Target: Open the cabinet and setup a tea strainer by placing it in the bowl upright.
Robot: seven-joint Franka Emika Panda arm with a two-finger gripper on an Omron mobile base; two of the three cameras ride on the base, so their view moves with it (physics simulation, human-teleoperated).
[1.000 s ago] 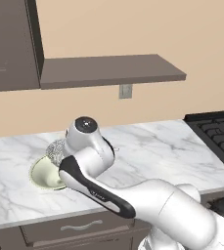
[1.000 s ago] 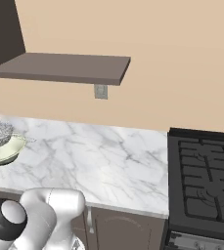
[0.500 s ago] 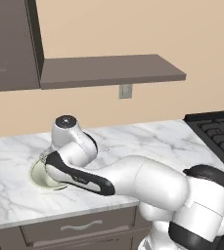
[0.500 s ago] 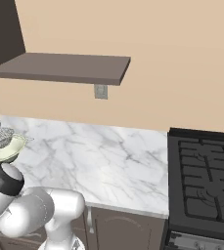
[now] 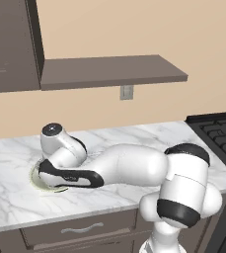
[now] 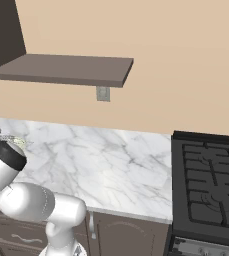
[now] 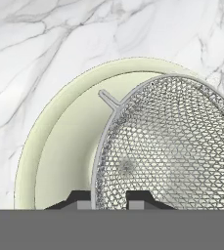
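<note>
The gripper [image 7: 108, 197] is clenched on the rim of the tea strainer [image 7: 172, 151], held over the bowl [image 7: 59, 146] at the counter's [image 5: 134, 143] left end, mesh cup opening upward.

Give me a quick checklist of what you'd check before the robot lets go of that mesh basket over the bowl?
1. Gripper shut on the tea strainer rim: ok, the two dark tips pinch the rim.
2. Strainer over the bowl: ok, most of the mesh sits inside the bowl's outline, though it reaches toward one side.
3. Strainer upright, open side up: cannot tell from the hand view alone.
4. Strainer resting on the bowl's bottom: cannot tell; no contact is visible.
5. Bowl flat on the marble counter: ok, it looks level.
6. Arm blocks the bowl in the left base view: not ok for checking.
</note>
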